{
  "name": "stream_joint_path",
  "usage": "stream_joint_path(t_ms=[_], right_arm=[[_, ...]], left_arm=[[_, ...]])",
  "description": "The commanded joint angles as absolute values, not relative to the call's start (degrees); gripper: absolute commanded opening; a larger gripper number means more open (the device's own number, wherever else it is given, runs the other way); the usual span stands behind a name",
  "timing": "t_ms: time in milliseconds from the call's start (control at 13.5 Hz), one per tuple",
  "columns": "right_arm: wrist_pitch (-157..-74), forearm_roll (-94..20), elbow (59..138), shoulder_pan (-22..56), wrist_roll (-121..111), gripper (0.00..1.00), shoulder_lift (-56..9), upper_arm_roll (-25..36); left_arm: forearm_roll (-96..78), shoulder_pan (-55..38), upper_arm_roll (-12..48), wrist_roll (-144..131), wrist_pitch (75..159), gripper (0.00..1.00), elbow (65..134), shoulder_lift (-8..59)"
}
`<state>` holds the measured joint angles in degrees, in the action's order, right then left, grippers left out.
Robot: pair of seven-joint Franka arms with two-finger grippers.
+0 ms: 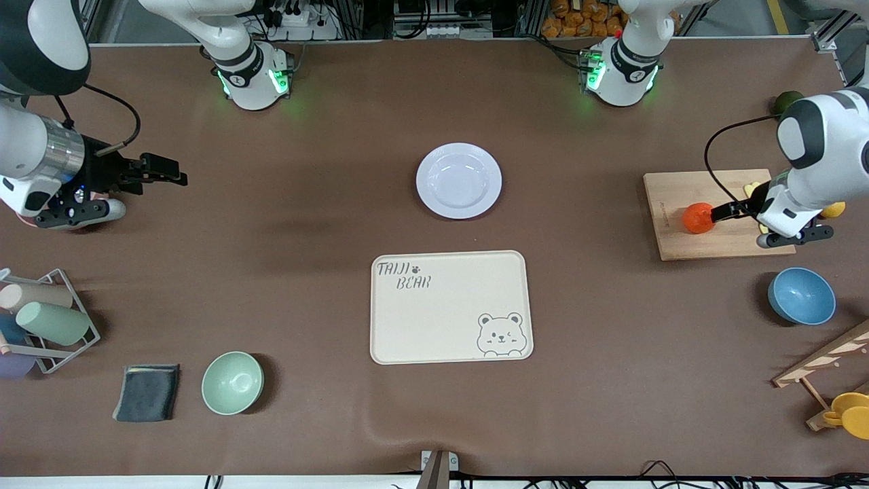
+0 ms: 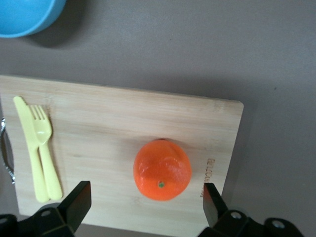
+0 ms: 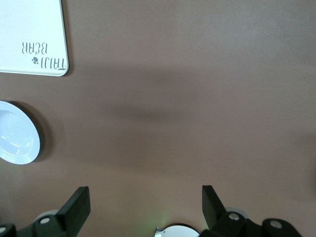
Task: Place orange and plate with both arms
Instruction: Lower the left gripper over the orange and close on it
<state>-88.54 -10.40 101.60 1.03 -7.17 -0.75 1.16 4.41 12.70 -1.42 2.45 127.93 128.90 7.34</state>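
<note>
Fingers (image 2: 79,200) of the left gripper (image 2: 146,205) stand wide and empty over the wooden board (image 1: 719,234), straddling the orange (image 2: 162,169) that sits on it, just ahead of the tips. Right gripper (image 3: 143,207) waits, equally wide and empty, over bare worktop (image 1: 271,204) at the right arm's end. It is well apart from the plate (image 1: 459,180), which lies mid-worktop, just farther from the front camera than the bear tray (image 1: 451,307).

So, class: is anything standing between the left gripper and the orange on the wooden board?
Nothing visible. The left gripper hangs open over the orange, which sits on the wooden board; the yellow cutlery lies aside.
</note>
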Motion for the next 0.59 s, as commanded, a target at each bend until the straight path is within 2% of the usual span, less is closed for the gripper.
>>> stream_joint_path(t_ms=[0,519], right_arm=[[-89.2,-11.2,101.6,1.1,-6.7,1.0,-0.9,1.2],[-89.4,-11.0,101.6,3.6,-6.7,1.0,-1.1,1.2]], left_arm=[[3.3,12.9,-1.0,2.4,129.7,1.0,128.3,10.1],[3.3,12.4,-0.4,2.4,130.1,1.0,128.1,14.2]])
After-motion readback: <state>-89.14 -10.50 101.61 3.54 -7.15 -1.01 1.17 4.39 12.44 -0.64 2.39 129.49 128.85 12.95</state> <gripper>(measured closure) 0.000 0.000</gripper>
